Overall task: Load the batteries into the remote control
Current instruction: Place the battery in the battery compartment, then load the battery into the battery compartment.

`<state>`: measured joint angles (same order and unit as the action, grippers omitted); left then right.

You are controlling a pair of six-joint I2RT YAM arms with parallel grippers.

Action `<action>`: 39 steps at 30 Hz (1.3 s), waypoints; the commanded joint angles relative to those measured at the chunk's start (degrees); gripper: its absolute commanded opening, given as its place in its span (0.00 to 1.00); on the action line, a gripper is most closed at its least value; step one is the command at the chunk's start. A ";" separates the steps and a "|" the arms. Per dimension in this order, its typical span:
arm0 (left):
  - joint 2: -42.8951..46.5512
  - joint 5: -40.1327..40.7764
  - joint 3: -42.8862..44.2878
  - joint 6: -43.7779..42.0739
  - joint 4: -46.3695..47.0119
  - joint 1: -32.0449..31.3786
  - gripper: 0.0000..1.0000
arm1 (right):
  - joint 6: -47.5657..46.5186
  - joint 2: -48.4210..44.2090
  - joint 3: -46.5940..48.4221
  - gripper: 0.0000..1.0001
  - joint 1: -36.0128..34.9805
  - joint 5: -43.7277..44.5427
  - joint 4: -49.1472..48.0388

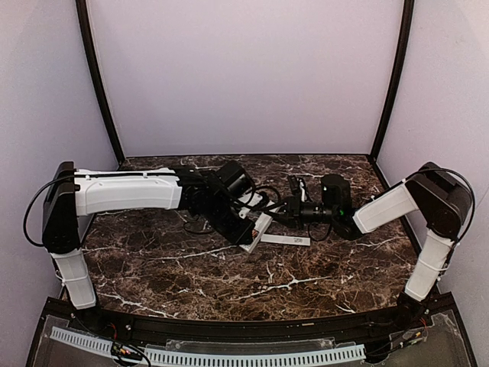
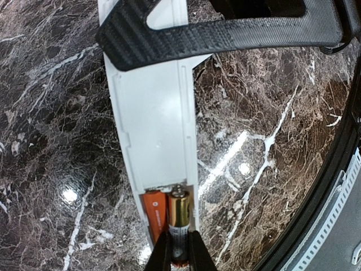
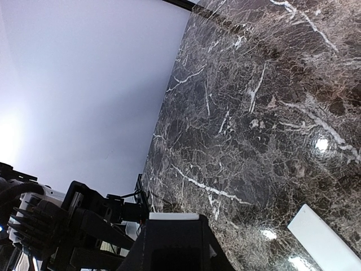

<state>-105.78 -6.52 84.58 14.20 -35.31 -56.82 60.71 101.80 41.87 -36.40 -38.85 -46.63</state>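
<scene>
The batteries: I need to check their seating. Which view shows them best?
Left wrist: both batteries show close up at the remote, one pinched by the left gripper. Top external shows only an orange speck; right wrist shows none.

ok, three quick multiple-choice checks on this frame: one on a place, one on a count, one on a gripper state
1. Where does the cover strip lie?
A) flat on the table, right of the remote in the top view
B) clipped onto the remote
C) propped against the back wall

2. How many batteries show in the left wrist view?
A) one
B) two
C) four

3. The left gripper is:
A) open and empty
B) shut on a battery
C) shut on the cover strip

Answers:
1 A: the strip lies flat on the marble beside the remote.
2 B: a seated battery fills one slot, with the held battery next to it.
3 B: the fingers pinch the held battery.
</scene>
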 commanded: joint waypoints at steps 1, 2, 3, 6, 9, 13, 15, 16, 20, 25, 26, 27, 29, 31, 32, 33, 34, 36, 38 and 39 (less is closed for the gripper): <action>-2.04 0.10 1.73 0.50 -1.87 0.01 0.02 | 1.76 0.27 0.23 0.00 -1.04 -1.57 -5.01; -2.19 -0.51 1.91 0.51 -1.93 0.02 0.04 | 1.78 0.37 0.24 0.00 -0.99 -1.58 -5.10; -2.40 -0.68 2.00 0.49 -1.99 -0.01 0.05 | 1.90 0.41 0.15 0.00 -1.03 -1.74 -5.21; -2.50 -1.32 2.17 0.21 -2.51 0.04 0.13 | 2.11 0.50 0.06 0.00 -1.03 -1.99 -5.44; -2.38 -1.67 2.17 -0.26 -2.86 -0.03 0.18 | 2.25 0.37 -0.11 0.00 -0.96 -2.12 -5.50; -2.12 -2.14 2.07 -0.86 -3.32 -0.02 0.21 | 2.22 0.09 -0.28 0.00 -0.69 -2.47 -5.34; -1.95 -2.32 2.08 -0.99 -3.33 -0.02 0.23 | 2.30 0.21 -0.45 0.00 -0.61 -2.88 -5.29; -1.73 -2.34 2.08 -1.05 -3.31 0.02 0.23 | 2.30 0.24 -0.51 0.00 -0.56 -3.08 -5.27; -0.40 -1.07 1.97 -1.53 -2.67 0.09 0.28 | 2.83 0.46 -1.11 0.00 -0.38 -4.04 -5.89; 1.60 1.54 1.49 -3.13 -1.03 0.11 0.32 | 4.01 0.92 -1.35 0.00 -0.25 -5.54 -6.95; 2.32 1.66 1.30 -3.43 -0.61 0.12 0.32 | 4.10 0.94 -1.43 0.00 -0.25 -5.78 -6.94; 3.21 2.03 0.77 -4.01 0.34 0.08 0.33 | 4.34 1.04 -1.48 0.00 -0.25 -5.98 -7.17; 4.95 2.52 -0.63 -4.75 2.27 0.10 0.41 | 5.26 1.41 -1.65 0.00 -0.25 -6.61 -8.16; 6.88 2.33 -2.11 -5.72 4.29 0.05 0.49 | 6.44 1.94 -1.65 0.00 -0.12 -7.28 -9.32; 7.64 2.40 -3.23 -6.32 5.03 0.09 0.53 | 7.01 2.26 -1.69 0.00 -0.08 -7.58 -9.84; 9.06 2.35 -3.95 -6.70 6.56 0.18 0.55 | 7.58 2.46 -1.70 0.00 0.00 -7.97 -10.58; 9.96 2.08 -5.60 -7.91 7.49 0.16 0.57 | 8.11 2.75 -1.72 0.00 0.06 -8.27 -11.45; 13.31 1.95 -9.13 -10.81 12.19 0.15 0.58 | 9.17 3.19 -1.70 0.00 0.17 -8.92 -12.74; 17.84 1.41 -13.93 -15.54 16.81 0.20 0.57 | 10.26 3.62 -1.61 0.00 0.19 -9.57 -13.82; 21.19 1.29 -15.77 -17.02 18.24 0.14 0.57 | 10.99 3.85 -1.61 0.00 0.32 -9.91 -14.43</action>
<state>-94.15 -5.04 75.57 5.43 -25.45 -56.75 68.36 104.57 40.80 -36.34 -46.09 -54.94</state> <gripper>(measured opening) 0.572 0.211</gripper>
